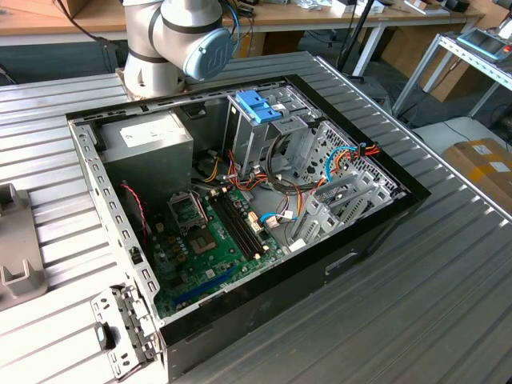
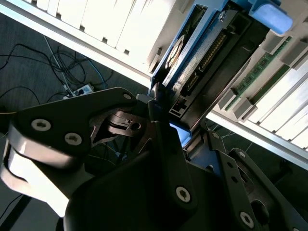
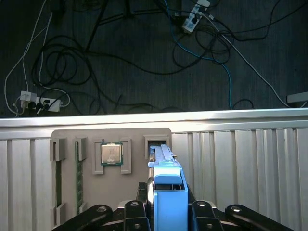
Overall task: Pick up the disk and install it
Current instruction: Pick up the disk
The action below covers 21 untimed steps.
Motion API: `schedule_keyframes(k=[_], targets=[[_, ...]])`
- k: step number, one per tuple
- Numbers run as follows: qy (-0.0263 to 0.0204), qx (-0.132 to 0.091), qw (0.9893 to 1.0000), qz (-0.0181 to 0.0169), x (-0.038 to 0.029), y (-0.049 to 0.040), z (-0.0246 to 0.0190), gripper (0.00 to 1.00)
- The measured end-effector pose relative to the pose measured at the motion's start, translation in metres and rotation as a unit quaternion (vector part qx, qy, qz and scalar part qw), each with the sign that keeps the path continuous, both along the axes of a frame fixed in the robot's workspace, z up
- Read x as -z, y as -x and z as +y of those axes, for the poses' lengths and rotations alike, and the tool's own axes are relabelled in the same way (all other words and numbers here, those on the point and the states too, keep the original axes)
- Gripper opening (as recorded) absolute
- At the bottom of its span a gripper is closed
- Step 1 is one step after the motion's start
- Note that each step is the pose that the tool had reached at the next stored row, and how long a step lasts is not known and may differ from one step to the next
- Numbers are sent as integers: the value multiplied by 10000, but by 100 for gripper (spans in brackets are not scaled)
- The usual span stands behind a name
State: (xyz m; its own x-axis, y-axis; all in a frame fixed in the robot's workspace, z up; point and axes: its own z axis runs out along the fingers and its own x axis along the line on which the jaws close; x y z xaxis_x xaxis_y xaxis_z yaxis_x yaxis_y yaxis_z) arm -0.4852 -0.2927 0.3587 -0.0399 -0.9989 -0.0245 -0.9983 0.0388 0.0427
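Black tool (image 3: 167, 214) fingers (image 3: 136, 211) are pinching the disk (image 3: 168, 190) by its flat sides, one per side. Disk is standing on its thin edge, long axis running straight out from the tool toward the grey holder plate (image 3: 86, 139) (far end lining up with a slot (image 3: 153, 143); whether it is clear of that, cannot tell). Open computer case (image 1: 96, 176) is lying on the table (image 1: 448, 304).

Open computer case (image 1: 320, 272), arm (image 1: 184, 32) apparently behind it
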Motion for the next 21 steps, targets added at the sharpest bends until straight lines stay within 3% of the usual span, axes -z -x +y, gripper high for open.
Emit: schedule_keyframes(k=[3,8,21], targets=[[0,0,10000,-1,-5,0,0,37],[0,0,10000,0,-92,0,0,37],[0,0,10000,0,-164,0,0,37]])
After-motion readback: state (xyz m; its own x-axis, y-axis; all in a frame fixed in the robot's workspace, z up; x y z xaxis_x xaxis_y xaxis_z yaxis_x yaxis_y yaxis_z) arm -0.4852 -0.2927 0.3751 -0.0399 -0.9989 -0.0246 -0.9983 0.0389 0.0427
